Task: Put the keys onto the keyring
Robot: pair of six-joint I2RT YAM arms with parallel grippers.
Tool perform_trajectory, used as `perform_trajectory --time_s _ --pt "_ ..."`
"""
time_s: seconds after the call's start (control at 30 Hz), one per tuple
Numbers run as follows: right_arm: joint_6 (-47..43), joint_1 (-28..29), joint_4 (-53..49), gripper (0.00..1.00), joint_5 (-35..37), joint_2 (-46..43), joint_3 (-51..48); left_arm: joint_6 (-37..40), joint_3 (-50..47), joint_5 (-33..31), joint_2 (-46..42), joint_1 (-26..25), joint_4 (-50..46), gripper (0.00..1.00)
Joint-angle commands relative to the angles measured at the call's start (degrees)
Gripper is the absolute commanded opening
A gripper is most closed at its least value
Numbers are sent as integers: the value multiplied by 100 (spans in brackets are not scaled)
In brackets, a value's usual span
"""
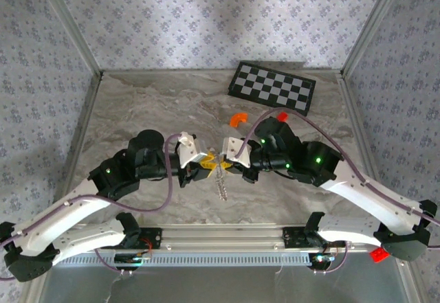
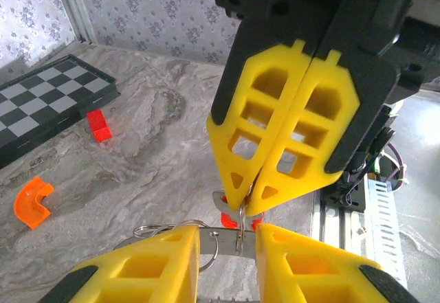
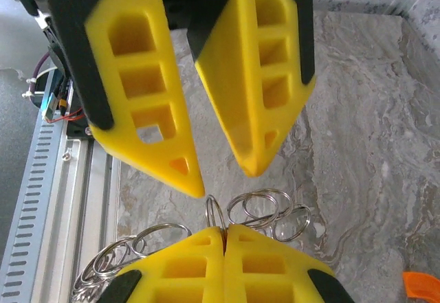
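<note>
**A:** Where is the keyring?

**B:** In the middle of the overhead view. The keyring (image 1: 221, 183) dangles as a silvery string just below the point where the grippers meet. In the right wrist view its wire loops sit at lower centre, over the marbled table (image 1: 137, 110).

**A:** What is the right gripper doing?

**B:** The right gripper (image 2: 246, 205) is clenched, with its yellow fingers pressed flat together. At frame centre they pinch a thin wire loop of the keyring.

**A:** And the left?

**B:** The left gripper (image 3: 223, 178) has its fingers spread apart, with the tips on either side of that loop. I cannot tell whether they touch anything.

**A:** Where is the key?

**B:** The red key (image 2: 229, 220) peeks out just under the right gripper's tips, at lower centre of the left wrist view
</note>
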Motion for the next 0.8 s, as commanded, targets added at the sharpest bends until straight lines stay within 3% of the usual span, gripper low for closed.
perform_trajectory --time_s 0.0,0.23,0.5,0.7,0.77 --pt "13 32 283 0 -133 -150 87 -99 -45 -21 37 20 275 27" --pt "81 23 387 0 -260 -188 8 -107 -88 -7 85 20 401 21" --pt "73 23 407 0 -319 -175 -51 -141 -84 37 181 20 493 0" --pt "110 23 543 0 -312 -276 -143 -365 -272 48 10 20 880 0" --pt "147 23 670 7 -315 -372 -253 -474 -389 46 -98 28 1140 0"
